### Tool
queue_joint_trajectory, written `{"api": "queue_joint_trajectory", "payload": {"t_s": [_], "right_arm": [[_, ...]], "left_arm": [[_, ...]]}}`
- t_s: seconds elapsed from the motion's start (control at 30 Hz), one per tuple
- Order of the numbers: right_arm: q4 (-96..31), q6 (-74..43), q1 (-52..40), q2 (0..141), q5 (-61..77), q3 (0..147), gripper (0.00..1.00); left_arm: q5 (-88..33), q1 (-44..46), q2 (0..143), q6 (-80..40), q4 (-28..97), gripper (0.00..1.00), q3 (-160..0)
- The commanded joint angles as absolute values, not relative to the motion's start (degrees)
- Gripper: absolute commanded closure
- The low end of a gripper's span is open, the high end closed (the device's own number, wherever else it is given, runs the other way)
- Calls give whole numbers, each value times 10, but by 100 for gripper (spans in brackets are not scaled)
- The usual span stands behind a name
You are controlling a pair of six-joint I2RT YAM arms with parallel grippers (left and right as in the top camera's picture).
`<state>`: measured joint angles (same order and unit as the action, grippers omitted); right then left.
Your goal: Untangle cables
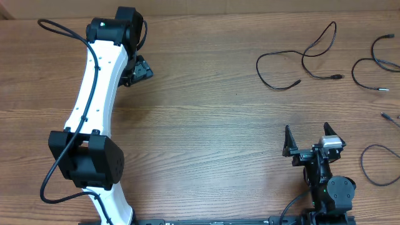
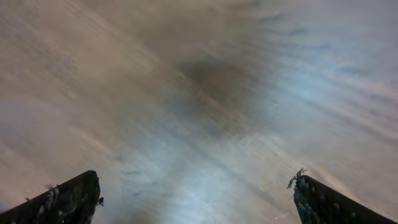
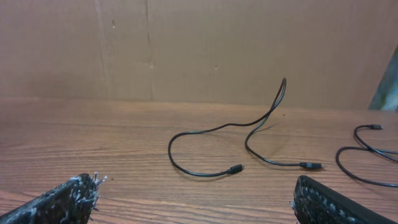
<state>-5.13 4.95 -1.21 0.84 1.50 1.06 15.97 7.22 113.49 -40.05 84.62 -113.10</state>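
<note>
Several thin black cables lie apart on the wooden table at the right. One looped cable [image 1: 300,59] lies at the far right-centre and also shows in the right wrist view [image 3: 249,134]. Another cable [image 1: 369,65] lies at the far right edge; its curl shows in the right wrist view [image 3: 364,152]. A third cable [image 1: 375,165] curls near the right edge. My right gripper [image 1: 309,139] is open and empty, well short of the looped cable [image 3: 196,199]. My left gripper [image 1: 140,70] is open and empty at the far left, well above bare wood [image 2: 196,199].
A short cable end [image 1: 390,117] pokes in from the right edge. A brown cardboard wall [image 3: 199,50] stands behind the table's far edge. The left arm's white link [image 1: 94,100] stretches across the left side of the table.
</note>
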Motion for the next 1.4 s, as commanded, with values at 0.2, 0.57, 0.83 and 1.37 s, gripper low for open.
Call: {"api": "queue_joint_trajectory", "payload": {"t_s": [0.2,0.57,0.83,1.37], "right_arm": [[-48,52,-13,2,16,5,0],[-48,52,-13,2,16,5,0],[-48,52,-13,2,16,5,0],[-48,52,-13,2,16,5,0]], "left_arm": [[108,73,1120,-310,750,1,-1129],[110,71,946,-231,733,0,-1117],[106,71,724,-212,631,0,-896],[91,71,309,-214,548,1,-598]]}}
